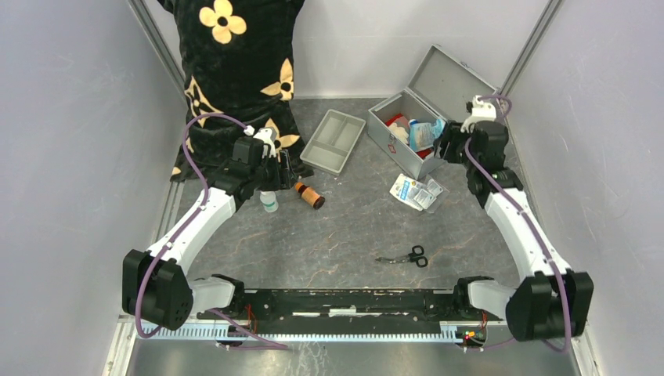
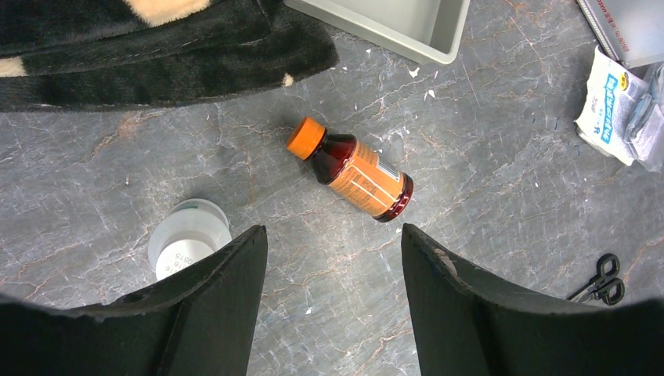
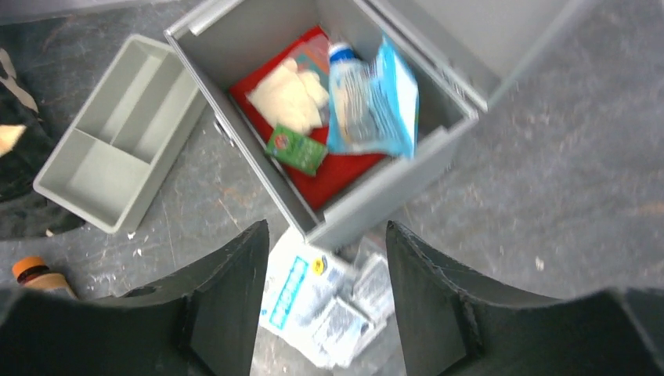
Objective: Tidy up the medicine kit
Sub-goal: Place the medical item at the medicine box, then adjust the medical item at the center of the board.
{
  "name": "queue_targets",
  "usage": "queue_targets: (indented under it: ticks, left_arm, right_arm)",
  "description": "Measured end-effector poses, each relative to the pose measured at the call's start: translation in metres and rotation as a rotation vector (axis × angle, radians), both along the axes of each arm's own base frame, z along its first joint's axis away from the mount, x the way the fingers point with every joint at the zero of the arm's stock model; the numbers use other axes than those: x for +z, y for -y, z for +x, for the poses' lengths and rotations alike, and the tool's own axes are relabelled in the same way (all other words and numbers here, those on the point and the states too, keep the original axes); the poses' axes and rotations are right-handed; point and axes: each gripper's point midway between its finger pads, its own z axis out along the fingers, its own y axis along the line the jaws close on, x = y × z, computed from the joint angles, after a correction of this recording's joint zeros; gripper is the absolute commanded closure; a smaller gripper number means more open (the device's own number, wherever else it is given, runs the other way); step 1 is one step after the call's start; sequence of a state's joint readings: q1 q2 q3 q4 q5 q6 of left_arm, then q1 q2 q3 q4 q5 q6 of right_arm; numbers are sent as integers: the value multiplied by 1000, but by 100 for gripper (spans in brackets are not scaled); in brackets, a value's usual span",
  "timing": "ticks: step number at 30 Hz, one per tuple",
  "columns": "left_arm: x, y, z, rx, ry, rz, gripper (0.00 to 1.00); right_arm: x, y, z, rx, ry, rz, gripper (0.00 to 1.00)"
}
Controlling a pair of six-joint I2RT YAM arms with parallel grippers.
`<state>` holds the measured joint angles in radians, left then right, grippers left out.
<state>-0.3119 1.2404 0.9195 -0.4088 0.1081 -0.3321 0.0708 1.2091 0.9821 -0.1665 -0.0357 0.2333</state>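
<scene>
At the far right of the table I see the medicine kit (image 1: 394,149), lid thrown back, holding a red pouch (image 3: 344,168), a blue-and-white packet (image 3: 376,102) and a small green packet (image 3: 296,149). My right gripper (image 3: 325,243) hangs over its near corner, jaws apart and empty. White sachets (image 1: 417,190) lie just beside that corner. Left of the kit sits a grey divided tray (image 1: 329,145). Further left, my left gripper (image 2: 333,243) hovers, jaws apart, above an amber bottle (image 2: 356,172) lying on its side and an upright white bottle (image 2: 188,239). Scissors (image 1: 407,256) lie nearer me.
</scene>
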Motion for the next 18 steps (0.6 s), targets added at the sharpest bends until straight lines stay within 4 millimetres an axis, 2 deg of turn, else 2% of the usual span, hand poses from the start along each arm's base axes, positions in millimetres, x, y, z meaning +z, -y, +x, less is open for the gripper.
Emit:
queue_targets:
  ticks: [4, 8, 11, 13, 16, 18]
  left_arm:
    - [0, 0, 0, 0, 0, 0, 30]
    - [0, 0, 0, -1, 0, -1, 30]
    - [0, 1, 0, -3, -1, -2, 30]
    - [0, 1, 0, -3, -1, -2, 30]
    - [0, 1, 0, -3, -1, -2, 30]
    - [0, 1, 0, -3, -1, -2, 30]
  right_arm:
    - [-27, 5, -30, -59, -44, 47, 33]
    - [-71, 6, -54, -79, -141, 70, 32]
    - [-88, 1, -62, -66, -197, 87, 32]
    - [-92, -2, -62, -60, -213, 107, 31]
    - [-98, -4, -63, -72, -217, 137, 24]
    - [-109, -4, -66, -91, -228, 160, 21]
